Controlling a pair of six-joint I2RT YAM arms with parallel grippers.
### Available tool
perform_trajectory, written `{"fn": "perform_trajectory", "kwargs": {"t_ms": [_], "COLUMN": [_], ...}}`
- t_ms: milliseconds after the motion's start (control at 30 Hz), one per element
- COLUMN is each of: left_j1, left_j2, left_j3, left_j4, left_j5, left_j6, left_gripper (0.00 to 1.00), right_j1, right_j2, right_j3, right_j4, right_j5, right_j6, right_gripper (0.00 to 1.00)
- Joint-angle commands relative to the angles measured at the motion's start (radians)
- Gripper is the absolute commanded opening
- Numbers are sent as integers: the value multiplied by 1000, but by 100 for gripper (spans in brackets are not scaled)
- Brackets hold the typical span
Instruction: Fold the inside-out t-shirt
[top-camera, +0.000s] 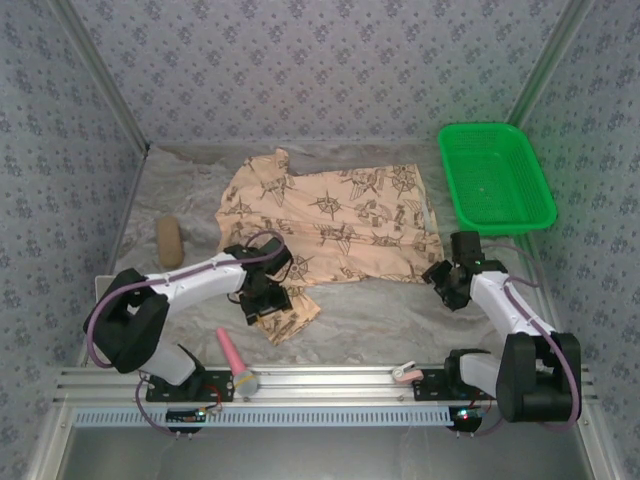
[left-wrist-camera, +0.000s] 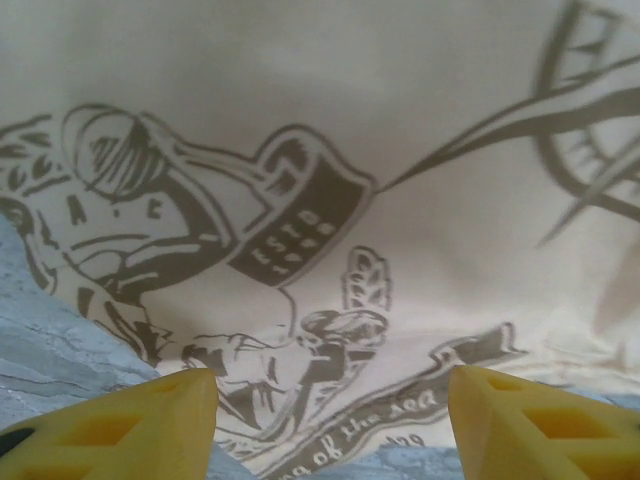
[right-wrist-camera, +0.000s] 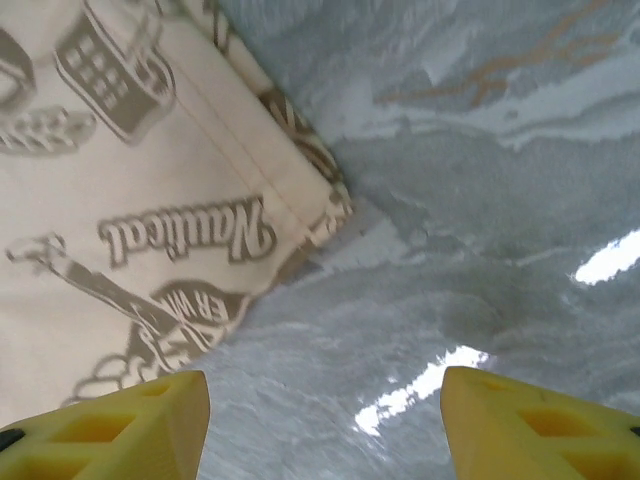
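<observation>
Print on the t-shirt (top-camera: 340, 215): "Nautical" beside its hem corner, upside down in the right wrist view. In the left wrist view a dark panel says "ESTD" w/ a blurred yr under it, and a ribbon reads "of the sea". The shirt lies spread mid-worktop, nearer the far edge, w/ one flap reaching toward the near left. The left gripper (left-wrist-camera: 328, 405) hangs over that flap, yellow fingers well apart, nothing btwn them. The right gripper (right-wrist-camera: 322, 400) is just off the shirt's near right corner, fingers likewise spread, holding nothing. The worktop (top-camera: 400, 310) has a grey marbled, glossy cover w/ glare spots. A green basket (top-camera: 505, 224) sits in the far right corner. Blue-grey floral wallpaper (top-camera: 320, 60) covers three sides.
</observation>
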Motion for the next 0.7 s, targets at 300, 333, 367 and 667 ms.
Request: {"fn": "perform_trajectory", "kwargs": {"t_ms": [300,333,367,667], "left_j1": [-62,-64,-66,-123], "left_j2": [-15,-32,-45,-158], "left_j3": [-72,-85,-100,-118], "left_j4": [-33,-27,-16,-82], "left_j5": [-46,-46,-47,-89], "left_j6": [-217,-230,-244,-353], "left_gripper": [66,66,66,66], "right_j1": [-44,-46,-48,-53], "right_j2": [81,85,87,87], "right_j3": [-1,-1,-1,6], "right_j4": [133,130,131,112], "right_j5": [-64,-64,-64,-63], "right_j6": [71,66,65,54], "right_gripper": [63,63,63,61]}}
